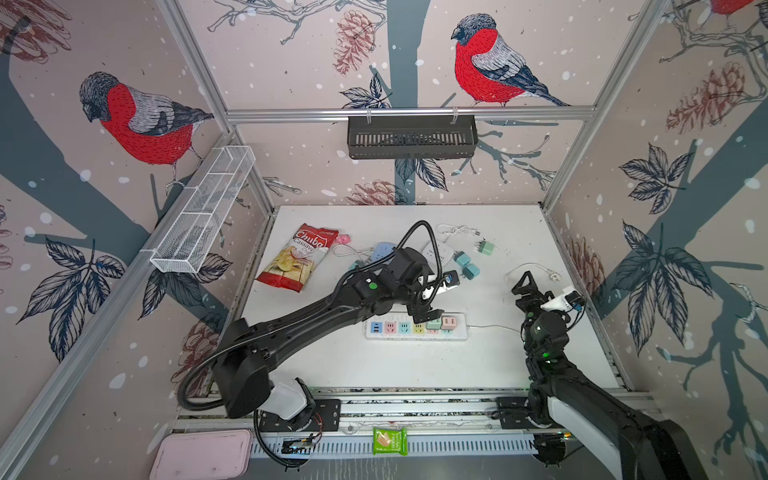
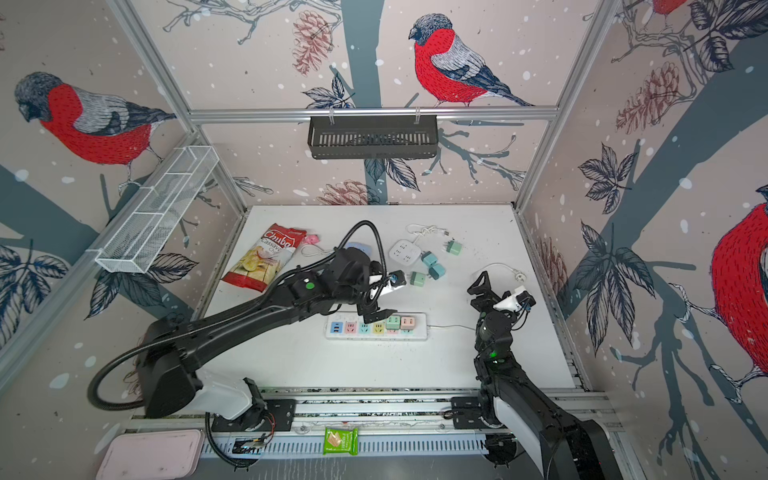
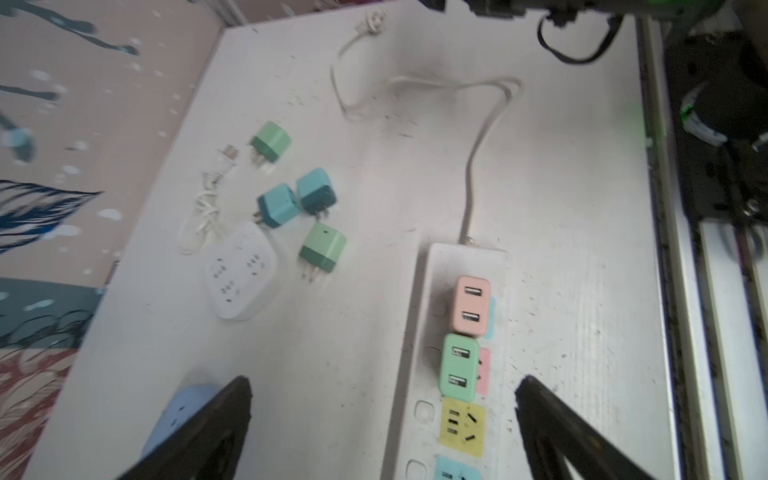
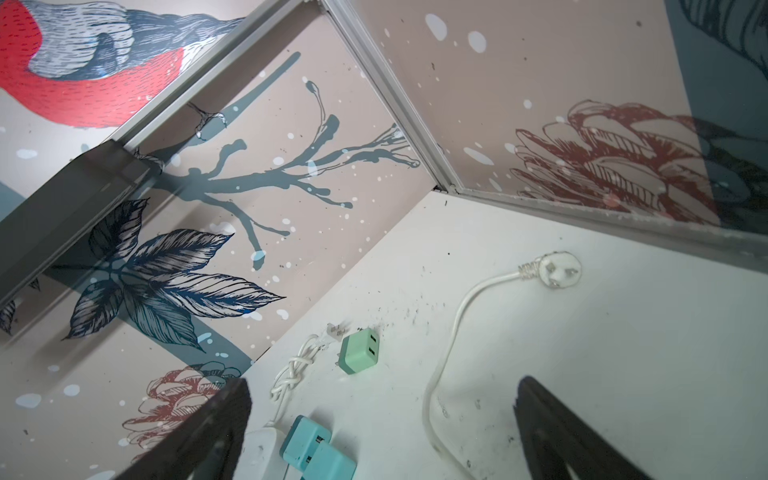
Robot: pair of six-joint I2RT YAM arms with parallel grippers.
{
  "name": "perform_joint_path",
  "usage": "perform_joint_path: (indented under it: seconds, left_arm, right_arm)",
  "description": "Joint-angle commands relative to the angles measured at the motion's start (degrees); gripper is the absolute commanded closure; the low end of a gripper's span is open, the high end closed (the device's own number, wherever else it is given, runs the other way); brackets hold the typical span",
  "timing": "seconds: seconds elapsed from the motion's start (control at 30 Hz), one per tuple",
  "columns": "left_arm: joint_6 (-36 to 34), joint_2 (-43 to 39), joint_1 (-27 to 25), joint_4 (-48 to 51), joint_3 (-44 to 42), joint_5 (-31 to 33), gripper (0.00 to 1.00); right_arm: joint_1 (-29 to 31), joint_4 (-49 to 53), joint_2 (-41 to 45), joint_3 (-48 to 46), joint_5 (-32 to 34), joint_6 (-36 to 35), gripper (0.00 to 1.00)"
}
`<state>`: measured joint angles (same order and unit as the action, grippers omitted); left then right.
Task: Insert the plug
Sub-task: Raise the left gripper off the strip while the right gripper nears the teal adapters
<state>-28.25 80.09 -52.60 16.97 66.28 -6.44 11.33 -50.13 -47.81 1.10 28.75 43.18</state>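
At the left of the worktop (image 1: 332, 365) lies one chip bag (image 1: 297, 257), and beside it is one pale blue socket block (image 3: 183, 409), mostly hidden under the left arm in both top views.

The left fingers (image 3: 224, 419) hover over the middle of the power strip (image 1: 415, 336), spread wide with nothing between them.

The single strip lies with its long axis running left to right. Four sockets show bare: blue, pink, teal and yellow.

There are at least seven plugs in all. Two are seated side by side at the strip's right end, the green plug (image 3: 457, 365) and, just beyond it, a pink plug (image 3: 471, 305). The green plug stands prongs-down with its two USB ports facing up, and its long axis runs along the strip.

Besides a teal one by the pale blue block, four plugs lie loose behind the strip. They are a green one (image 2: 417, 278), two teal ones touching (image 2: 429, 258) (image 2: 436, 271), and a second green one (image 2: 454, 247), all on their sides. In a top view the left wrist camera (image 1: 451, 277) covers the nearest loose green one. The left wrist view shows six of the plugs together.

One white socket hub (image 2: 404, 251) sits by the teal pair, and one knotted white cable (image 4: 291, 374) lies behind it.

The strip's cord runs right and curls back to a round white plug head (image 4: 559, 270). Its face shows only in the right wrist view.

At the right, the right fingers (image 4: 548, 424) are raised off the worktop and parted wide, holding nothing.
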Motion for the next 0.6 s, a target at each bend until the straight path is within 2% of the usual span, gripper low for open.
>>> perform_joint_path:
  seconds: [0.0, 0.07, 0.17, 0.23, 0.3, 0.33, 0.4, 0.43, 0.5, 0.57]
  left_arm:
    - [9.25, -7.91, 0.59, -23.70, -6.20, 16.86, 0.01]
    - [16.70, -13.14, 3.04, -31.31, -7.77, 19.68, 0.01]
    - [29.80, -18.26, 8.30, -34.71, -6.03, 18.30, 0.01]
    - [30.29, -19.80, 8.92, -37.94, -6.00, 18.79, 0.01]
    - [27.00, -20.40, 9.07, -42.06, -7.81, 18.73, 0.01]
    - [26.02, -20.58, 9.39, -43.34, -8.76, 19.02, 0.01]
    - [27.02, -21.06, 12.09, -45.01, -12.43, 18.06, 0.01]
    - [28.73, -21.25, 15.03, -44.53, -13.52, 15.43, 0.01]
    - [38.67, -21.57, 25.70, -42.76, -14.61, 5.51, 0.01]
    - [44.55, -20.94, 32.97, -44.89, -15.82, 2.58, 0.01]
  right_arm:
    - [0.01, 5.07, -0.17, 1.48, 4.70, 10.17, 0.00]
    - [-0.07, 6.91, -0.61, 2.68, 6.27, 10.97, 0.00]
    - [-0.80, 14.18, 1.25, 6.76, 5.57, 6.37, 0.00]
    - [-1.05, 21.41, 3.13, 9.52, 6.33, 4.13, 0.00]
    - [-1.35, 24.97, 4.58, 9.97, 8.15, 5.42, 0.00]
    - [-1.76, 25.20, 4.85, 9.72, 6.50, 4.60, 0.00]
    - [-3.04, 19.67, 4.07, 8.98, -3.13, -3.26, 0.00]
    - [-3.07, 18.37, 3.51, 8.82, -5.22, -4.86, 0.00]
    - [-3.14, 19.02, 2.40, 8.82, -3.37, -3.21, 0.00]
    - [-3.55, 19.34, 1.63, 9.32, -2.75, -2.83, 0.00]
